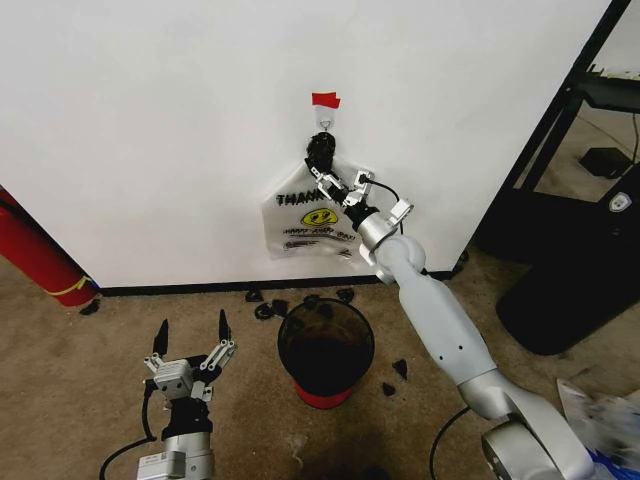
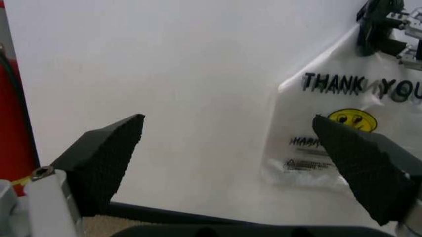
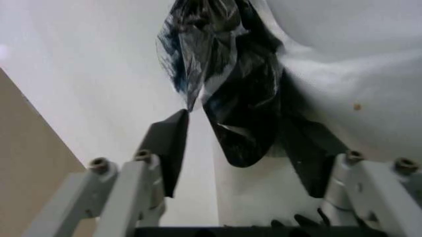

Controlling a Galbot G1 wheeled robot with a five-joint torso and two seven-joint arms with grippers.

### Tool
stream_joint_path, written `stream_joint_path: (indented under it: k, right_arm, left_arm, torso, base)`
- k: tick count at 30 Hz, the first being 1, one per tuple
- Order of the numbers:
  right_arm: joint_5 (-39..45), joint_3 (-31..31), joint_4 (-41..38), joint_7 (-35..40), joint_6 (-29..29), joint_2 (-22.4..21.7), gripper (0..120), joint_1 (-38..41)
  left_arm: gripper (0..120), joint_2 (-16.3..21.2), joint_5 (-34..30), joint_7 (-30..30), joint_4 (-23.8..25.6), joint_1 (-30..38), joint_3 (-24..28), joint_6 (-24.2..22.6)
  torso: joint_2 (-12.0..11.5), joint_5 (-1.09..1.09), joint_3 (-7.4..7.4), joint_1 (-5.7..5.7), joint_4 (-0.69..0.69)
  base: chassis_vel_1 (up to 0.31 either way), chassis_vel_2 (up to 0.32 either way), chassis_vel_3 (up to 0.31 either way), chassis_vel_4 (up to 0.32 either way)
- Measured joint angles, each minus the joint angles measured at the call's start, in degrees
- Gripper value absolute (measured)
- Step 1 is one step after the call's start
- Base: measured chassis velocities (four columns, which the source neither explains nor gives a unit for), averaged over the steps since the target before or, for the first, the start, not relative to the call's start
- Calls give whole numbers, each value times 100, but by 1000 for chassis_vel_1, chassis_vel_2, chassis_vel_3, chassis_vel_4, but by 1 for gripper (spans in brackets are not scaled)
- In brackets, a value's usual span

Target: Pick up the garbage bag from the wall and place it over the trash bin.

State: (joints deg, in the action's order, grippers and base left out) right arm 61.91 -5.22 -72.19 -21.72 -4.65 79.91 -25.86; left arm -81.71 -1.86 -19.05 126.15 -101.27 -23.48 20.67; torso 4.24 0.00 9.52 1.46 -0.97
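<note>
The pickup is in hand: the garbage bag [image 1: 312,218] hangs on the wall [image 1: 150,120], at 12 o'clock from the trash bin [image 1: 326,349]. The right tool [image 1: 322,165], arm stretched upward, straddles the bag's dark bunched neck, jaws now closing. The left tool [image 1: 190,340] idles spread at 9 o'clock of the bin.

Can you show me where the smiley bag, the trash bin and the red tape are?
Bag [image 1: 312,218]: head view, on its yellow smiley print.
Bin [image 1: 290,358]: head view, on its dark rim.
Red tape [image 1: 325,100]: head view, middle of the strip.
</note>
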Motion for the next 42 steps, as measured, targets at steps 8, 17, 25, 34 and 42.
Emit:
stream_joint_path:
  k: [8, 17, 25, 34, 42]
  right_arm:
    - [-23, 8, 6, 30, 19, 7, 20, -27]
    - [-15, 30, 19, 54, 30, -60, 0, -24]
    - [-98, -6, -306, 195, 95, -155, 0, -331]
    - [-494, -189, -1091, 256, 168, -206, 0, -1183]
    - [-775, -342, -1592, 268, 208, -180, 0, -1866]
  left_arm:
    - [100, -14, -1, -8, -11, 0, 9, 6]
    - [100, -11, -3, -22, -19, 5, 12, 14]
    - [100, 25, -16, -26, -61, 42, 15, 14]
    - [100, 60, -51, -30, -125, 108, 39, 13]
    - [100, 147, -109, -32, -193, 179, 91, 1]
  torso:
    - [0, 0, 0, 0, 0]
    - [0, 0, 0, 0, -1]
    - [0, 0, 0, 0, -1]
    - [0, 0, 0, 0, -2]
    - [0, 0, -1, -1, -1]
  base:
    - [0, 0, 0, 0]
    - [0, 0, 0, 0]
    - [0, 0, 0, 0]
    - [0, 0, 0, 0]
    - [0, 0, 0, 0]
